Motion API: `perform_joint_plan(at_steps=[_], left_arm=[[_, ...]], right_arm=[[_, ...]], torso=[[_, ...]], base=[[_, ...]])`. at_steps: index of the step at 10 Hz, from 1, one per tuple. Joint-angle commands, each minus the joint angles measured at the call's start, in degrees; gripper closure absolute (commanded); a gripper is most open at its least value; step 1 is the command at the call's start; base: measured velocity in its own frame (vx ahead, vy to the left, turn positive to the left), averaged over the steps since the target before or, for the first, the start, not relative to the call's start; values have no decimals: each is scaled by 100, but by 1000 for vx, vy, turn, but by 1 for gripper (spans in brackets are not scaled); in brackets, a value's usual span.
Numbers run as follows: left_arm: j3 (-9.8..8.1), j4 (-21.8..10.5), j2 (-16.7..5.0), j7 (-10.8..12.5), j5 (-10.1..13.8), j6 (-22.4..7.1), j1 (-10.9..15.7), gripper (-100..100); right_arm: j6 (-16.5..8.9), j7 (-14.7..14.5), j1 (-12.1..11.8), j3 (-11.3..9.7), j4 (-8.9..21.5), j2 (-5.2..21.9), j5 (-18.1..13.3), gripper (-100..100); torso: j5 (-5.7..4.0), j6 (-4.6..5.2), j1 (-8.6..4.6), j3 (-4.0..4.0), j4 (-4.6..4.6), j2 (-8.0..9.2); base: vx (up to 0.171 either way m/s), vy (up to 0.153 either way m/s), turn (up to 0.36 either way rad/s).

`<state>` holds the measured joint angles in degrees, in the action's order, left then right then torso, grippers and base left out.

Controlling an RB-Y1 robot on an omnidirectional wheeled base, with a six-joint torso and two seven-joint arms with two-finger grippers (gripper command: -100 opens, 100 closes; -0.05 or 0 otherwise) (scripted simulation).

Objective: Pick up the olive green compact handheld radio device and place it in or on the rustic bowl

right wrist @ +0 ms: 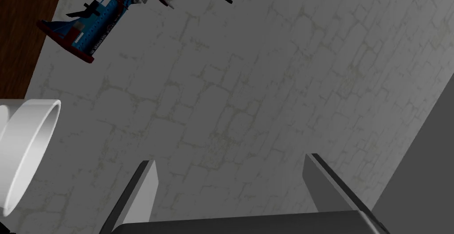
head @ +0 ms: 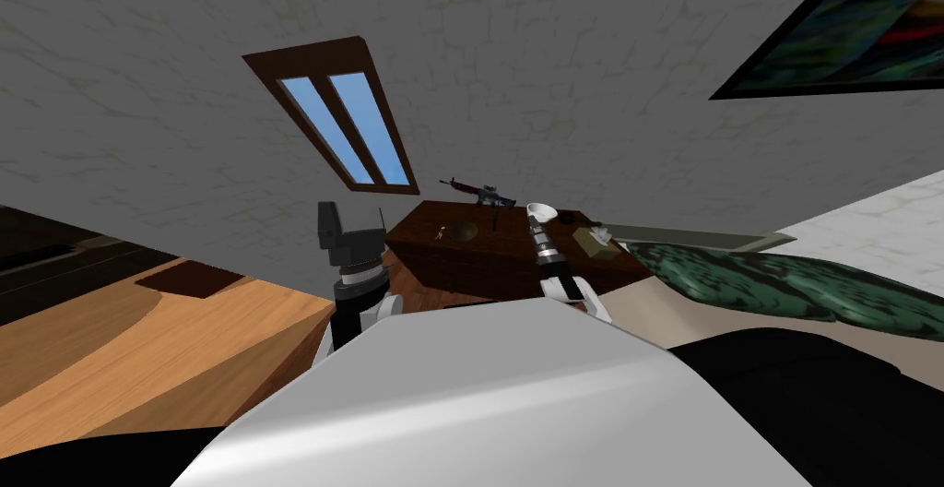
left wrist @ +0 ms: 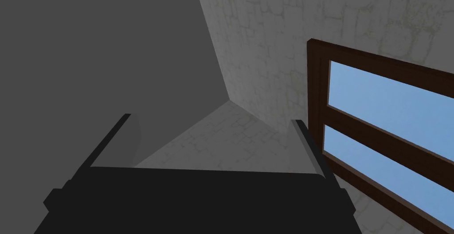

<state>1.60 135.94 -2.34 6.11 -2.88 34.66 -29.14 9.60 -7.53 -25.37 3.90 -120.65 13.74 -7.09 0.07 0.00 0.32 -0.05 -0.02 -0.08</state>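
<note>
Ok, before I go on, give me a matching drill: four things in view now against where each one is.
Things:
1 toy rifle
2 white bowl
3 tan box
4 left gripper

Places:
a raised beside the table, fingers open
b on the table's far edge
c on the table's end nearest the green patterned bedding
d right next to the open right gripper

Pairs: 1-b, 2-d, 3-c, 4-a
</note>
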Motion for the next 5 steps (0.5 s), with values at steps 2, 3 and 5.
perform_joint_plan(at_steps=[2, 3, 5], left_arm=[[0, 0, 0, 0, 0, 0, 0, 0], [0, 0, 0, 0, 0, 0, 0, 0], [0, 0, 0, 0, 0, 0, 0, 0]], right_arm=[[-401, -186, 114, 97, 192, 199, -210, -100], [-533, -258, 146, 131, 277, 275, -293, -100], [-803, -404, 213, 201, 458, 442, -464, -100]], torso=[[2, 0, 7, -2, -1, -3], [2, 0, 5, 0, 0, 0], [1, 1, 5, 3, 1, 5]], base=[[27, 104, 124], [11, 92, 141], [21, 97, 122]])
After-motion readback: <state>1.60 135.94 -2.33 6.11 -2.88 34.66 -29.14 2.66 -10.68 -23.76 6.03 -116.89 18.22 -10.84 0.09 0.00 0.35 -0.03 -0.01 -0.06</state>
